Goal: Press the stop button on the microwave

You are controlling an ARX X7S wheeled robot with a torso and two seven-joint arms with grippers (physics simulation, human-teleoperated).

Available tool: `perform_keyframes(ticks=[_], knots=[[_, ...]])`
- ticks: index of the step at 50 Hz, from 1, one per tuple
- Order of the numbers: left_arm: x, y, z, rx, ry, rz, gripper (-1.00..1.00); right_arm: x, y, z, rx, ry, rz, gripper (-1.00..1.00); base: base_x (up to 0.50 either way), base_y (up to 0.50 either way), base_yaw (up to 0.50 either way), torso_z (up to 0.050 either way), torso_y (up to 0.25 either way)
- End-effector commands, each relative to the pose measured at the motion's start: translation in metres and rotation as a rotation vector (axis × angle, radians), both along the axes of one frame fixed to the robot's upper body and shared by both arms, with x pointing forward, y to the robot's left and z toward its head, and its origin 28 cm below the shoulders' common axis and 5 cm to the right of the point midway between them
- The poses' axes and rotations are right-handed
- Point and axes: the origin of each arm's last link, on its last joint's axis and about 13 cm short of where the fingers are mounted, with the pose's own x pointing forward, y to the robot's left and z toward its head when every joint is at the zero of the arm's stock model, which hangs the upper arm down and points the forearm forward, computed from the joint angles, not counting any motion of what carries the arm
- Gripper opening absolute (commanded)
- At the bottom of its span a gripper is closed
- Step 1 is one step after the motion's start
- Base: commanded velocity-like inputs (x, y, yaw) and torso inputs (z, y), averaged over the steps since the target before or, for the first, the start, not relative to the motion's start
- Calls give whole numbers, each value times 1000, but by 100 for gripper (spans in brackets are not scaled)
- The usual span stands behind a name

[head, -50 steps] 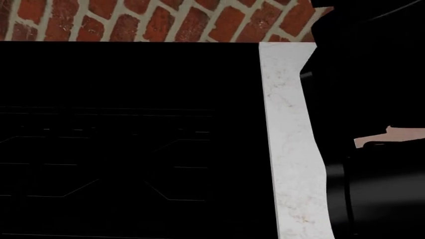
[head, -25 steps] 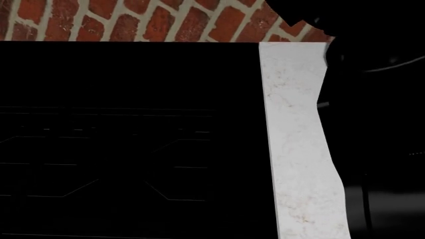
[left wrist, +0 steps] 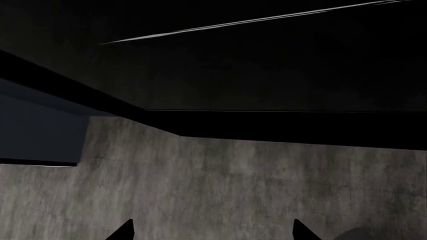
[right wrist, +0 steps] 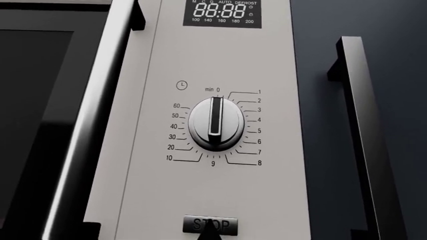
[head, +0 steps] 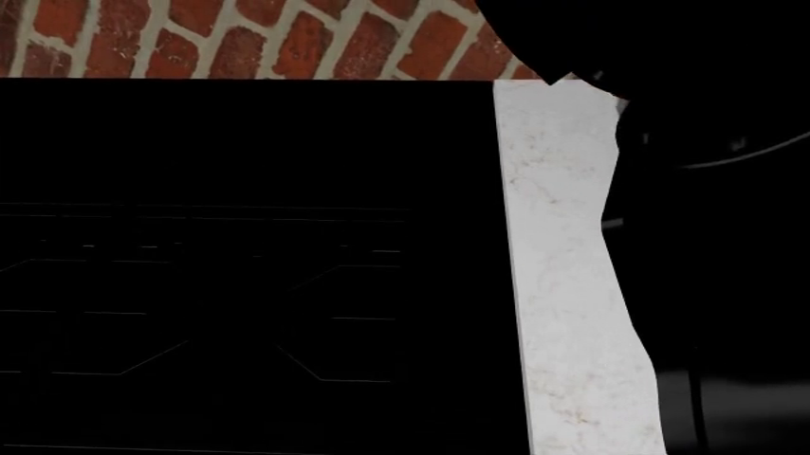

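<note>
In the right wrist view we faced the microwave's control panel (right wrist: 220, 100) squarely; the STOP button (right wrist: 210, 224) sat at the panel's lower end, below the timer dial (right wrist: 215, 123) and the digital display (right wrist: 222, 13); a dark tip of the right hand (right wrist: 208, 234) overlapped the button, whether touching or just short of it we could not tell, nor whether that hand was clenched or released. The left hand (left wrist: 212, 232) showed two tips well apart, released and grasping nothing, over a grey surface. From the head view we saw only brick wall (head: 253, 38), a black cooktop (head: 253, 265) and a strip of white counter (head: 557, 265), with the right side blacked out. We judged the risks as these: a push slightly off-centre could slide off the button's edge onto bare panel; drifting upward could nudge the dial instead; and with the head view blocked, misalignment could go unnoticed.
</note>
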Motion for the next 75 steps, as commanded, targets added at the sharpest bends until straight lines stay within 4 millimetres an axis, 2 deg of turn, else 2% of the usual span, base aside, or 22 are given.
perform_keyframes(ticks=[1, 53, 64, 75], knots=[[10, -2, 1, -3, -23, 2, 100, 9, 0, 1, -11, 3, -9, -100, 0, 0, 0, 0, 0], [10, -2, 1, -3, -23, 2, 100, 64, 0, -1, -39, 48, -24, -100, 2, 0, -1, 0, 0], [10, -2, 1, -3, -23, 2, 100, 75, -3, -6, -57, 57, -32, -100, 11, 0, 1, 0, 0], [10, -2, 1, -3, -23, 2, 100, 86, -10, -22, -42, 92, -44, -100, 24, 3, 7, 7, 0]])
